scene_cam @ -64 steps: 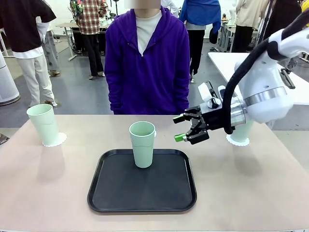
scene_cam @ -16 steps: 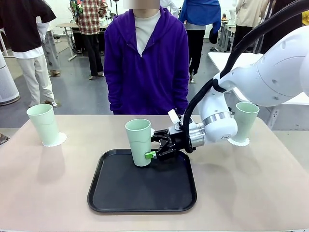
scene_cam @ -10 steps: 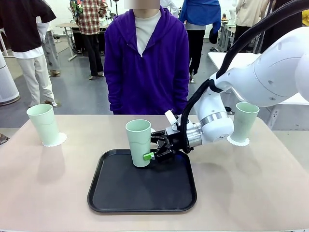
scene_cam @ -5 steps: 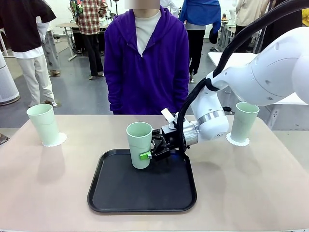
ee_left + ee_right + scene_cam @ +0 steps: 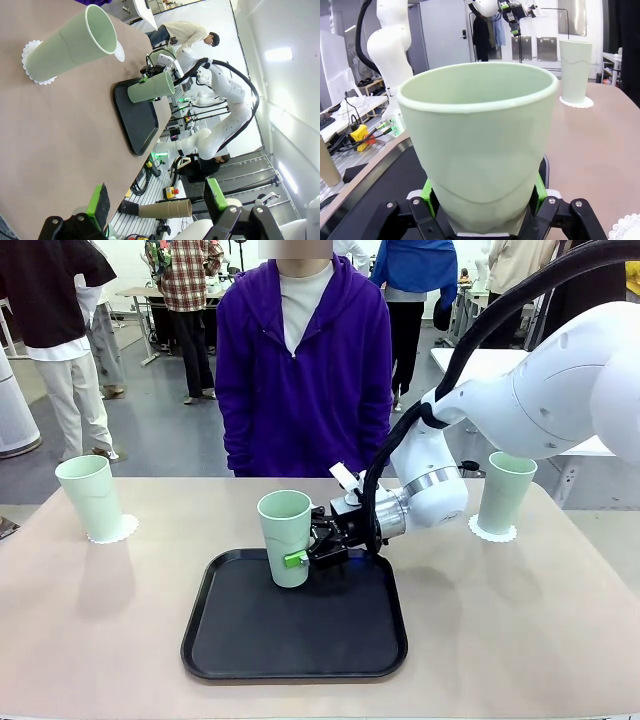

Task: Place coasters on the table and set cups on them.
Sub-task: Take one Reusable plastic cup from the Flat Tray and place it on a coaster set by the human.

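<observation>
Right pincer [image 5: 303, 556] closed on a cup [image 5: 285, 537] standing tilted in the tray [image 5: 293, 630], mid-counter [image 5: 520, 640]. Left pincer [image 5: 157, 205] open, empty. Two more cups [image 5: 88, 496] [image 5: 503, 491] stand on doilies [image 5: 128, 530] near the far corners.

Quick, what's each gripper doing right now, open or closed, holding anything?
Left gripper: open, holding nothing.
Right gripper: closed on the cup standing on the black tray.

Legible text, labels, brands, numbers, signs: none. No readable print on any item in any view.
</observation>
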You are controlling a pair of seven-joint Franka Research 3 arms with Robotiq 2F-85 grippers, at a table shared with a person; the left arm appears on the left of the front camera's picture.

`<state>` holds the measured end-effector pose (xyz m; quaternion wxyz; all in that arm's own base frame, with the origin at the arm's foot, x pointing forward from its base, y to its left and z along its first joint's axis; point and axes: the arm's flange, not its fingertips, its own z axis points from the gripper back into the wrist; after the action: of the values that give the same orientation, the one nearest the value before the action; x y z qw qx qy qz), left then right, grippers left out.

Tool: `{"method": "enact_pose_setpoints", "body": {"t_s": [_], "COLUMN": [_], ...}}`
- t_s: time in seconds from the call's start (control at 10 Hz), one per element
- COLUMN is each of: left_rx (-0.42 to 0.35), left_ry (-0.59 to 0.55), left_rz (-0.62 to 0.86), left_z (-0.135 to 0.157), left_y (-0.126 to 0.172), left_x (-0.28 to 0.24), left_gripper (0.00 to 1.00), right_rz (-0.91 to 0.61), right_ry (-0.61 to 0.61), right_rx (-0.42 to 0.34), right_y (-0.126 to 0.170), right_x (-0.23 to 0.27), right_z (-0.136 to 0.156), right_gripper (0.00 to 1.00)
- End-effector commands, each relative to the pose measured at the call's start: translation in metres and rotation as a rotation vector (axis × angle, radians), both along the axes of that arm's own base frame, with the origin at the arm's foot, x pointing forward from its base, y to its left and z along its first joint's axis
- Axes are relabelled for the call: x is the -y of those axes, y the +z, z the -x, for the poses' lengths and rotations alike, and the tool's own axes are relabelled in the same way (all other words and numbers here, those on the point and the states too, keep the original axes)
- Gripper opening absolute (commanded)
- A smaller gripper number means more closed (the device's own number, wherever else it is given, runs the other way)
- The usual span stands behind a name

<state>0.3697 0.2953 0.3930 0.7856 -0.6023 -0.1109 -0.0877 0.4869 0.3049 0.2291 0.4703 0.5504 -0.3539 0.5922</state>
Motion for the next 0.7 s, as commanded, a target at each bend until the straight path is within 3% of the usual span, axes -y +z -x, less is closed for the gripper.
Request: {"method": "enact_pose_setpoints", "body": {"t_s": [0.0, 0.2, 0.3, 0.6], "left_rx": [-0.004, -0.004, -0.004, -0.004], "left_ry": [0.004, 0.004, 0.004, 0.004], "left_rz": [-0.01, -0.01, -0.01, -0.01], "left_z": [0.001, 0.001, 0.001, 0.001], "left_y": [0.002, 0.002, 0.002, 0.002], "left_x": [0.0, 0.0, 0.0, 0.0], "left_gripper": [1.0, 1.0, 1.0, 1.0], "right_rz": [0.005, 0.113, 0.122, 0.121], "right_ry": [0.011, -0.107, -0.165, -0.273], "right_rx": [-0.006, -0.03, -0.05, -0.009], "right_y": [-0.003, 0.013, 0.043, 0.13], "right_x": [0.001, 0.006, 0.01, 0.027], "right_z": [-0.003, 0.007, 0.018, 0.032], "right_gripper": [0.0, 0.0, 0.0, 0.0]}}
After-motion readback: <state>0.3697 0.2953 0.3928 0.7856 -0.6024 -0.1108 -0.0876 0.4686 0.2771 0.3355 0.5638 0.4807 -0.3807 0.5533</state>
